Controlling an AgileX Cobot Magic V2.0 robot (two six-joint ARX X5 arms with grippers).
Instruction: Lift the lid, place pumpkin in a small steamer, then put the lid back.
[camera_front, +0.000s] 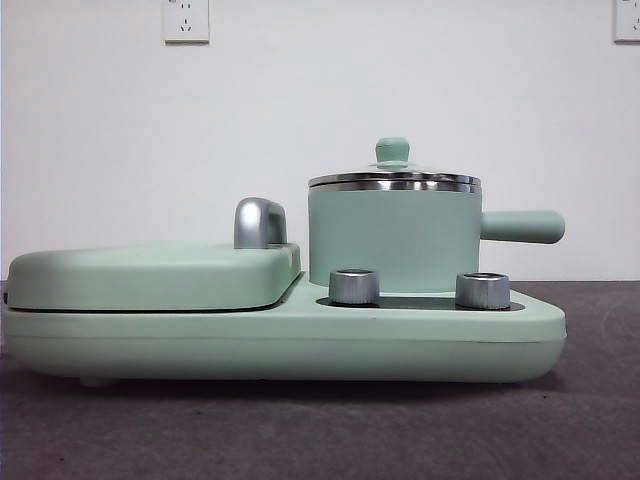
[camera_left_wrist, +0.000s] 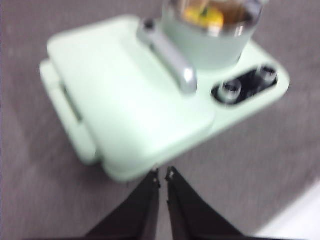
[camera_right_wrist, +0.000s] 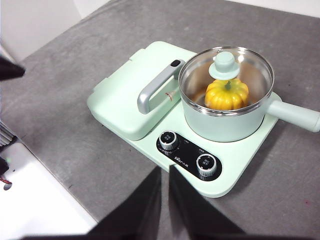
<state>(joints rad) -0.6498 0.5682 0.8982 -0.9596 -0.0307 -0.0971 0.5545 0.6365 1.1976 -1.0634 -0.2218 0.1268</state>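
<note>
The small steamer (camera_front: 392, 240) stands on the right part of the wide appliance base, its straight handle pointing right. The lid (camera_front: 393, 178) with its mint-green knob sits closed on the pot. In the right wrist view the glass lid (camera_right_wrist: 226, 75) covers the steamer (camera_right_wrist: 225, 125), and the pumpkin (camera_right_wrist: 227, 95) lies inside under it. The left wrist view is blurred and shows the steamer (camera_left_wrist: 210, 40) with something yellow (camera_left_wrist: 202, 15) inside. My left gripper (camera_left_wrist: 162, 175) is shut and empty, above the table beside the base. My right gripper (camera_right_wrist: 165, 172) is shut and empty, high above the dials' side.
The wide mint-green appliance base (camera_front: 300, 340) has two chrome dials (camera_front: 354, 286) at its front. A large flat cover with a chrome handle (camera_front: 260, 222) fills its left part. Grey table (camera_front: 320, 430) all round; a white wall with sockets stands behind.
</note>
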